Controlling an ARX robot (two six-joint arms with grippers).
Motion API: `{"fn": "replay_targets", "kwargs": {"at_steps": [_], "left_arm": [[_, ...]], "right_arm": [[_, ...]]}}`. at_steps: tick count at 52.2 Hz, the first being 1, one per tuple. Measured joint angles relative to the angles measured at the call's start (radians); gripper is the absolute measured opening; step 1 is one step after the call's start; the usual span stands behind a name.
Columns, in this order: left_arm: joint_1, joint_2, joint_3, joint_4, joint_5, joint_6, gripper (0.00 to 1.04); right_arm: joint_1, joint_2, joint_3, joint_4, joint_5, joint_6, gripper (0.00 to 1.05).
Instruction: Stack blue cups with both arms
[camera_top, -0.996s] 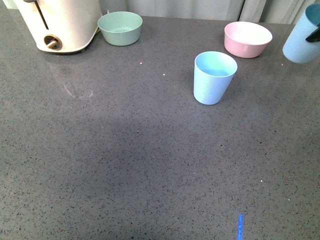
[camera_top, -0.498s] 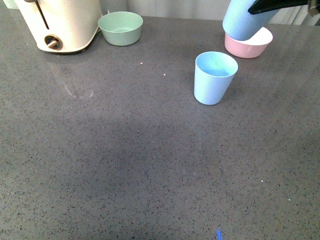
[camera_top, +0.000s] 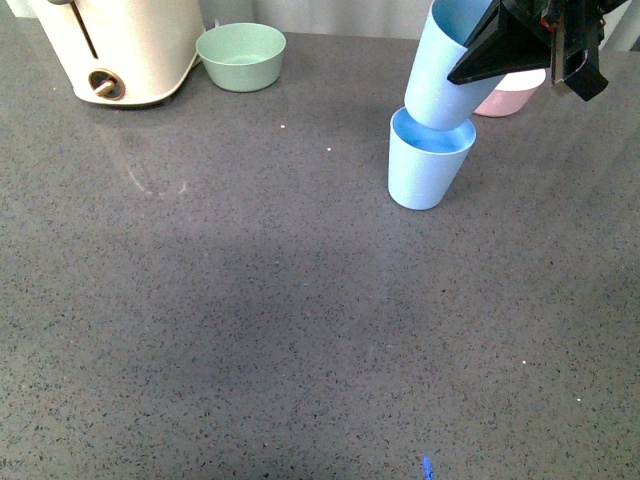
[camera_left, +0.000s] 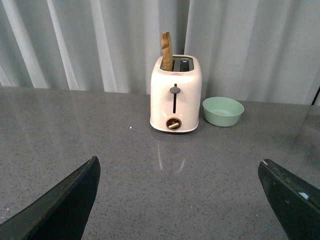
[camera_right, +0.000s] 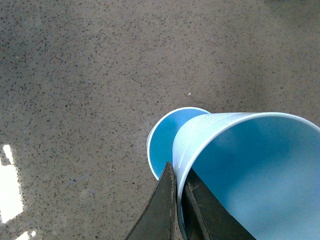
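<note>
Although one cup is already being carried over its partner, the stack is not yet being completed. At the left, the left gripper (camera_left: 178, 167) is being held wide open with nothing between its fingers, well apart from both cups and facing the toaster (camera_left: 175, 95) and the green bowl (camera_left: 223, 110). Right of centre on the countertop (camera_top: 250, 300), the standing blue cup (camera_top: 424, 172) is being left upright. Directly above it, the held blue cup (camera_top: 445, 85) is being presented tilted, with its base at the standing cup's mouth. The base is probably just entering the rim, but this is not being confirmed by either view. The right gripper (camera_right: 176, 187) is being clamped on the held cup's rim wall, one finger inside and one outside. Lowering, seating and release are remaining. Compared with half a second ago, the held cup is being shown shifted leftward and downward, off the pink bowl (camera_top: 505, 100). The standing cup is being shown unmoved.
</note>
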Motion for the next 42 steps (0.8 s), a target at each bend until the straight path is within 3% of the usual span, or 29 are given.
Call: {"fn": "replay_targets", "kwargs": {"at_steps": [32, 42], "left_arm": [[0.0, 0.0, 0.0, 0.0, 0.0, 0.0, 0.96], [0.0, 0.0, 0.0, 0.0, 0.0, 0.0, 0.96]], "right_arm": [[0.018, 0.044, -0.001, -0.006, 0.029, -0.018, 0.02], [0.018, 0.046, -0.001, 0.004, 0.03, -0.019, 0.34]]}}
